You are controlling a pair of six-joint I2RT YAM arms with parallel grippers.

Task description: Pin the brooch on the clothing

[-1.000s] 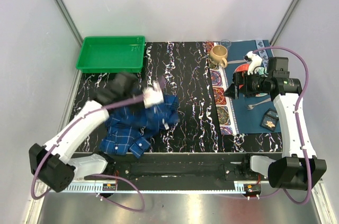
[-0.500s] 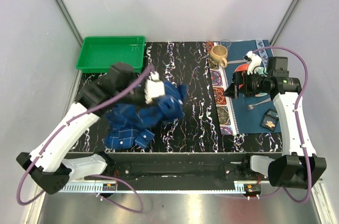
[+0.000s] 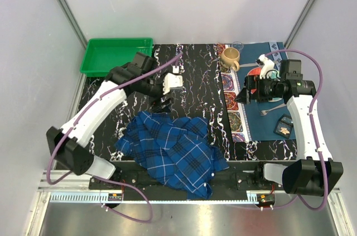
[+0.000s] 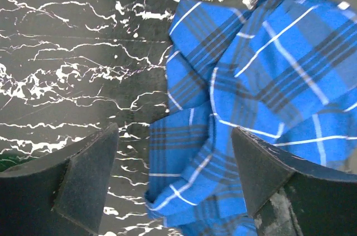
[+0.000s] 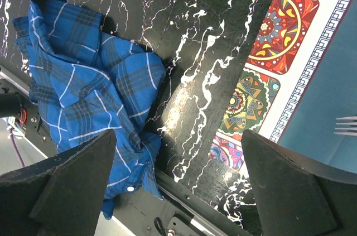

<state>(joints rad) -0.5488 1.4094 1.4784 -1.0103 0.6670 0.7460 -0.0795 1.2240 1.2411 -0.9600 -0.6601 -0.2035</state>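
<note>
Jaws on both arms released, nothing between them. Left fingers (image 4: 72,191) spread wide in the left wrist view, with plaid cloth and bare marble below. Right fingers (image 5: 72,186) also spread wide, looking down at the tabletop.

Shirt (image 3: 170,149) lies loose and rumpled at the near edge of the tabletop (image 3: 201,80), left of centre. Its lower part hangs over the near rail. Blue plaid with thin white lines, and one white button (image 5: 129,188) shows near a folded edge in the right wrist view.

Left arm (image 3: 100,107) reaches in from the near left. Its jaws are above the far edge of the shirt, apart from the cloth. Right arm (image 3: 304,119) comes up the right side, its jaws over the inner border of the patterned mat (image 3: 237,105), well apart from the shirt.

On the mat: fork (image 3: 271,111), small dark card (image 3: 285,126) nearer, tan mug (image 3: 230,57) toward the far end. Green tray (image 3: 114,57) sits at the far left corner.
</note>
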